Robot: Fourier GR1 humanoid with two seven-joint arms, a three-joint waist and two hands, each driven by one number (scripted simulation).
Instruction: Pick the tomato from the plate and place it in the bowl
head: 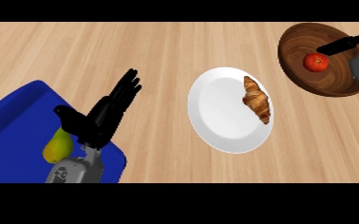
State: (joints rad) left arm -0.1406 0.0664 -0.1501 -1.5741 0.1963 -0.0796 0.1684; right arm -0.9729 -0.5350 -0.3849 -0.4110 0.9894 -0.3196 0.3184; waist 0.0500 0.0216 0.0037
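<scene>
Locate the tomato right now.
The tomato lies inside the wooden bowl at the head view's upper right, beside the right hand, right of the white plate.

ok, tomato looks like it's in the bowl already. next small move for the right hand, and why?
Probably lift the right hand up and back, away from the bowl. The tomato already lies inside the bowl, while the white plate holds only the croissant, so the placing looks done. Only a dark finger shows above the tomato; whether it touches is unclear. The left hand rests open above the blue tray.
</scene>
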